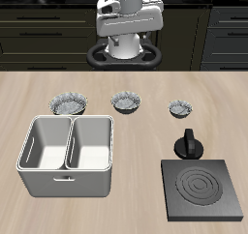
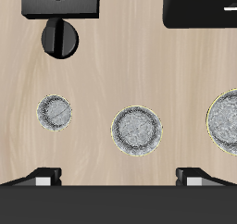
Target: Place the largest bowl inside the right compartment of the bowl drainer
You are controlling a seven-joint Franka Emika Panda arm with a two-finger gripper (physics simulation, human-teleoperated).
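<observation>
Three grey-white fluted bowls stand in a row across the table's middle. The largest bowl (image 1: pixel 68 104) is at the end just behind the bowl drainer (image 1: pixel 29 170); the wrist view cuts it at the frame edge (image 2: pixel 226 118). The drainer is a light grey tub with two square wells, both empty; its right compartment (image 1: pixel 93 144) is the well nearer the table's middle. My gripper (image 1: pixel 124 52) hangs high at the table's back, above the middle bowl, open and empty. Its fingertips (image 2: pixel 46 178) show wide apart in the wrist view.
The medium bowl (image 1: pixel 127 102) (image 2: pixel 137 130) and the smallest bowl (image 1: pixel 180 107) (image 2: pixel 55 111) stand beside the largest. A black stove knob (image 1: pixel 188 144) (image 2: pixel 62 38) stands behind a black square stove plate (image 1: pixel 201 190) near the front edge.
</observation>
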